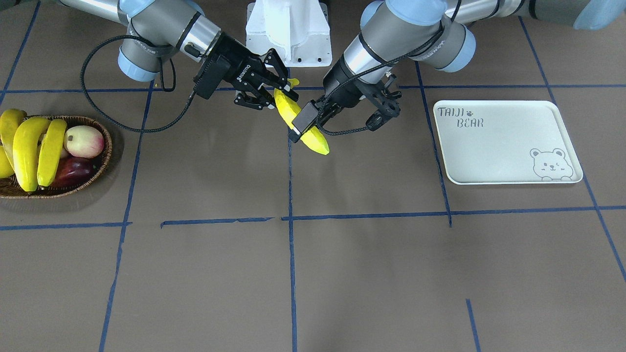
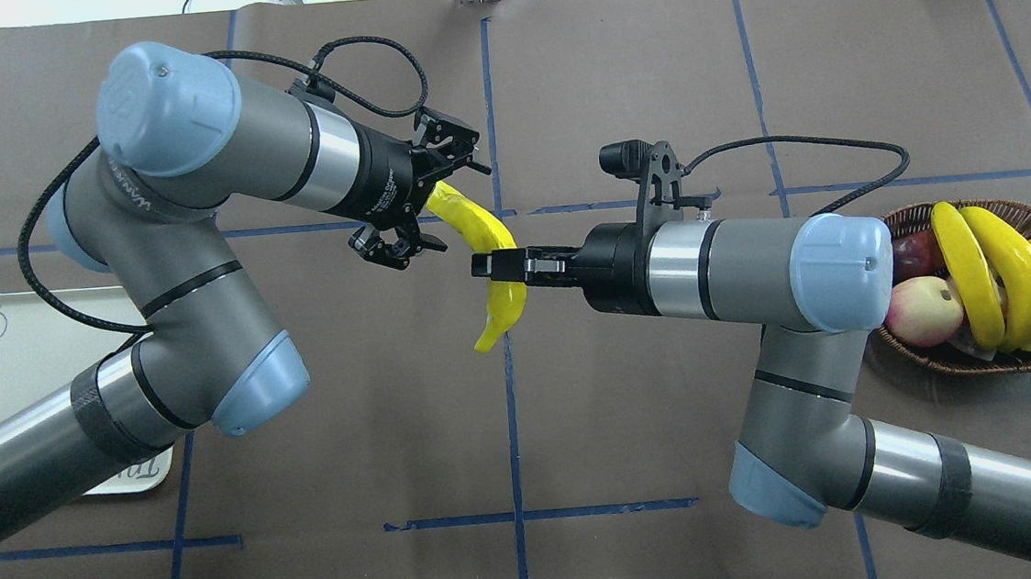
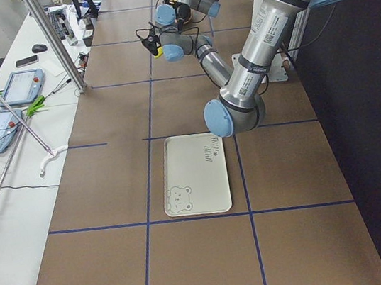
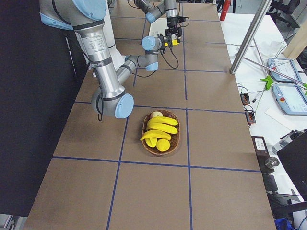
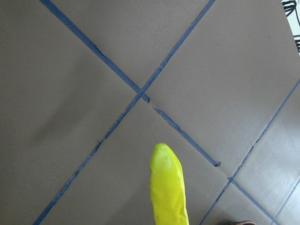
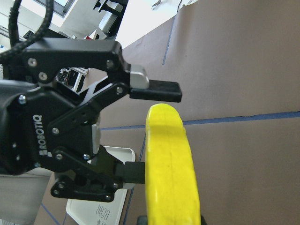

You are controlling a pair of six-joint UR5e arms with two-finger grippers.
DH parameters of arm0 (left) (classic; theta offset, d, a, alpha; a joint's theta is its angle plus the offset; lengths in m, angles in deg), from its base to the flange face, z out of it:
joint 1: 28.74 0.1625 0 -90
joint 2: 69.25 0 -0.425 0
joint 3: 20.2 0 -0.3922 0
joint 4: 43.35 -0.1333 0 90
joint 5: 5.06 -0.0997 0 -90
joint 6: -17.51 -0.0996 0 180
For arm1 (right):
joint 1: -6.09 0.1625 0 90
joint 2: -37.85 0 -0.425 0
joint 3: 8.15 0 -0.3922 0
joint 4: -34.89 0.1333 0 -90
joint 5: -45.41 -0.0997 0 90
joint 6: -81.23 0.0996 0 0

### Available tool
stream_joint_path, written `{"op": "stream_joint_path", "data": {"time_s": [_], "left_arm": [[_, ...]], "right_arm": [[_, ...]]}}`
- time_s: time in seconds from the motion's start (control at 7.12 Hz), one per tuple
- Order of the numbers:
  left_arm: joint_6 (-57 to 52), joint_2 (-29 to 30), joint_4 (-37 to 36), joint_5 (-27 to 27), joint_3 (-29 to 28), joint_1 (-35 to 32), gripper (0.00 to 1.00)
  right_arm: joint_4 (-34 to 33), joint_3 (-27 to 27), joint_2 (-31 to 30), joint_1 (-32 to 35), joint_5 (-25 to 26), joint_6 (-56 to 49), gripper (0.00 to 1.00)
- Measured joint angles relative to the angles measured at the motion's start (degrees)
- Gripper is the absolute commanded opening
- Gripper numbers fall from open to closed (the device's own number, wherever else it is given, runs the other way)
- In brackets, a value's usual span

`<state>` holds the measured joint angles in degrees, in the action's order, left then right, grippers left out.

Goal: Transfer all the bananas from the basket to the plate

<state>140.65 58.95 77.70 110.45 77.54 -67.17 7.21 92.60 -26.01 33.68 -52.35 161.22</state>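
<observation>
One yellow banana [image 2: 501,314] hangs in mid-air over the table's middle; it also shows in the front view [image 1: 317,143]. My right gripper [image 2: 497,268] is shut on it near its middle. My left gripper [image 2: 458,206] is open, with its fingers on either side of the banana's far end. The right wrist view shows the left gripper [image 6: 145,131] with pads [image 6: 159,90] apart and not closed on the fruit. Three more bananas [image 1: 27,151] lie in the wicker basket [image 1: 108,146]. The cream plate [image 1: 494,151] printed "TAIJI BEAR" holds nothing.
A peach-coloured fruit [image 1: 84,142] and a dark red apple [image 1: 73,172] share the basket with the bananas. The white robot base [image 1: 288,34] stands at the table's back edge. My left forearm crosses over part of the plate [image 2: 15,356] in the overhead view.
</observation>
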Motion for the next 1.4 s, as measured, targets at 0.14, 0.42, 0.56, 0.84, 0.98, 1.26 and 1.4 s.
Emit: {"op": "stream_joint_path", "data": {"time_s": [0.14, 0.42, 0.56, 0.84, 0.98, 1.26, 1.4], "left_arm": [[0.5, 0.0, 0.0, -0.8, -0.1, 0.5, 0.17], [0.7, -0.1, 0.2, -1.2, -0.1, 0.6, 0.0], [0.7, -0.1, 0.2, -1.2, 0.0, 0.6, 0.0], [0.6, -0.2, 0.2, -1.2, 0.0, 0.3, 0.0], [0.6, -0.2, 0.2, -1.2, 0.0, 0.2, 0.0], [0.6, -0.2, 0.2, -1.2, 0.0, 0.2, 0.0], [0.5, -0.3, 0.2, -1.2, 0.0, 0.1, 0.0]], "right_arm": [[0.0, 0.1, 0.0, -0.3, 0.5, 0.0, 0.03], [0.0, 0.2, 0.0, -0.4, 0.8, 0.0, 0.19], [0.0, 0.2, 0.0, -0.4, 0.7, 0.0, 0.72], [0.2, 0.9, -0.1, -0.7, 0.6, 0.5, 1.0], [0.1, 1.4, -0.1, -0.9, 0.5, 0.7, 1.0], [0.1, 1.7, -0.2, -0.9, -0.2, 0.7, 1.0], [-0.2, 1.9, -0.4, -0.3, -1.8, 0.7, 1.0]]}}
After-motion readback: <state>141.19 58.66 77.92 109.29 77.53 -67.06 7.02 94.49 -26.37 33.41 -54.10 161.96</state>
